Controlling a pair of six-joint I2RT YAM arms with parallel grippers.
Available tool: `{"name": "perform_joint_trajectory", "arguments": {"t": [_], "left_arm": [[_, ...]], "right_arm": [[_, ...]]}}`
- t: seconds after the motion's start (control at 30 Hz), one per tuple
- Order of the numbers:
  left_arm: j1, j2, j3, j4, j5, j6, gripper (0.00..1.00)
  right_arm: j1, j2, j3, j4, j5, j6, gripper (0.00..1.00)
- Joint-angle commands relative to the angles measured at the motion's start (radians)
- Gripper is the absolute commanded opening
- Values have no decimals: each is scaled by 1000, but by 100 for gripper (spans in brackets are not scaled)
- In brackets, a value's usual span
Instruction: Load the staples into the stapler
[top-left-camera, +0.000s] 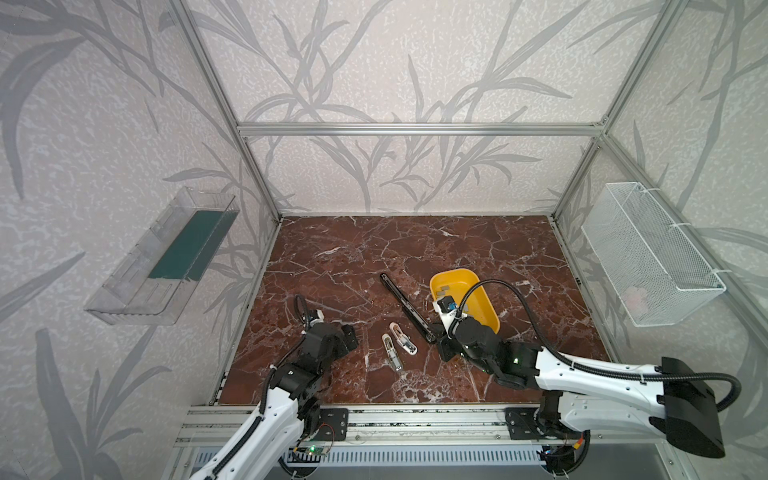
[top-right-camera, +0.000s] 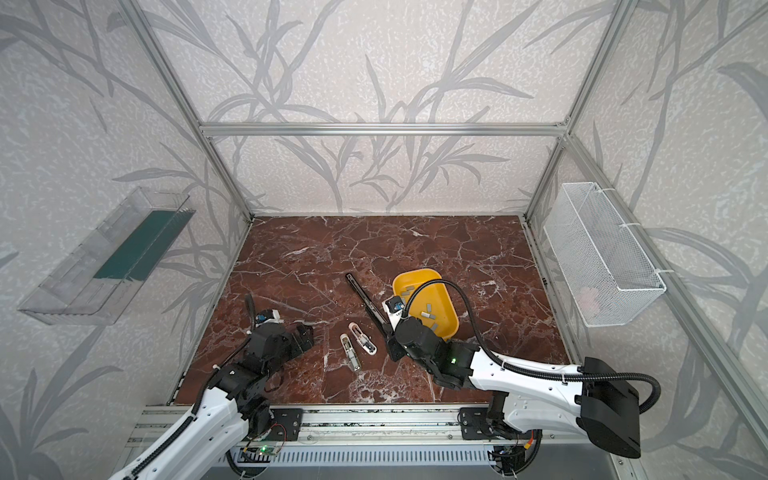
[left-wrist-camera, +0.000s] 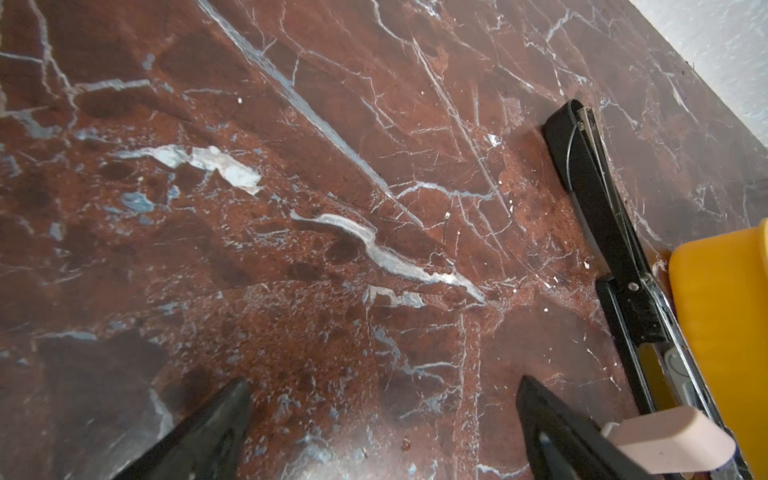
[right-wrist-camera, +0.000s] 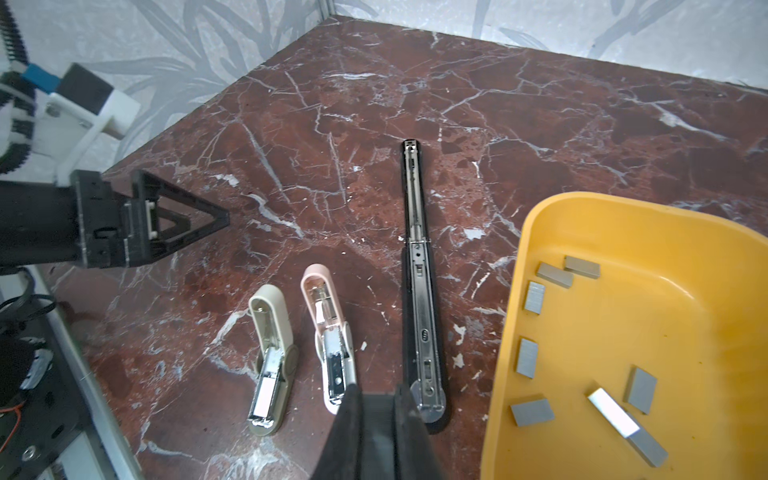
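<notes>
Judging by the layout, the step in hand is carrying a strip. The right pincer (right-wrist-camera: 377, 392) is closed on what is most likely a strip, beside the near end of the black stapler (right-wrist-camera: 417, 266). It should stay closed and carry the strip to an opened stapler, and pinch its long sides gently so it stays whole. The left pincer (left-wrist-camera: 382, 384) gapes empty at nine o'clock, free to steady a stapler. The staples (right-wrist-camera: 528, 357) are short flat grey bars, one glinting, scattered in the tray. The pink stapler (right-wrist-camera: 328, 332) and beige stapler (right-wrist-camera: 270, 353) lie opened.
</notes>
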Motion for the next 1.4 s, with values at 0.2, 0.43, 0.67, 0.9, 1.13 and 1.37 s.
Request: {"name": "perform_joint_trajectory", "arguments": {"t": [0.2, 0.43, 0.67, 0.9, 1.13, 1.37], "left_arm": [[4, -134, 1, -5, -13, -19, 99], [4, -202, -12, -21, -13, -26, 99], [2, -161, -3, -15, -9, -30, 99], [2, -196, 117, -135, 69, -111, 99], [4, -181, 224, 69, 62, -144, 99], [51, 41, 93, 566, 33, -180, 99]], "right_arm": [[74, 90, -25, 179, -16, -9, 7], [79, 248, -17, 299, -15, -48, 7], [76, 346, -14, 369, 24, -111, 7], [78, 383, -2, 379, 47, -124, 7], [75, 401, -20, 421, 48, -133, 7], [76, 338, -32, 420, 40, -155, 6]]}}
